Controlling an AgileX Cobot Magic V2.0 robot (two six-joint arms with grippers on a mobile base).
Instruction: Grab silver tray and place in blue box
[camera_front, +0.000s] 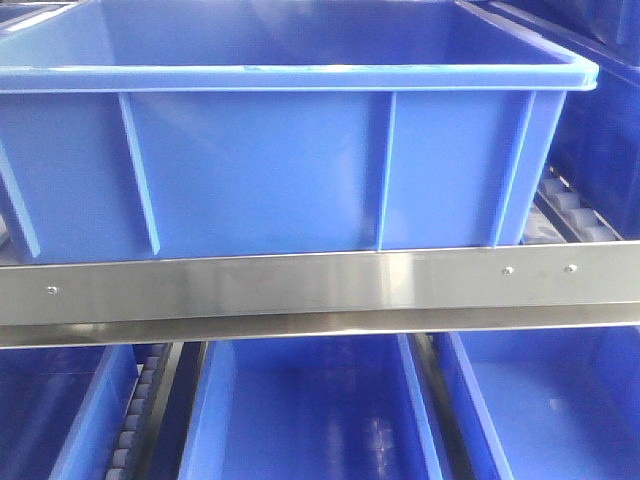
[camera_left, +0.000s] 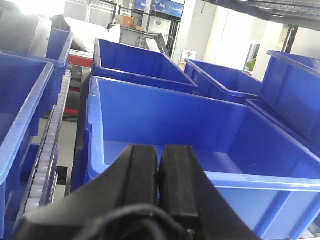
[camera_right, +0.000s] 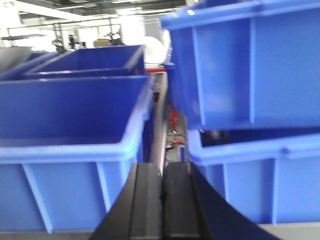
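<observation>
Blue box (camera_front: 270, 150): smooth ribbed plastic crate with out-turned rim, sitting on a steel rack rail (camera_front: 320, 285), long axis running left-right in the front view; lying just ahead of the left claw (camera_left: 159, 172), seemingly the nearer. Left claw and right claw (camera_right: 162, 192): black pads pressing together, gripping nothing. Silver tray: not showing in any view.

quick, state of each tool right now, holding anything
Left tool: closed, fingers pressed together, holding nothing, in front of a blue box.
Right tool: closed, holding nothing.
</observation>
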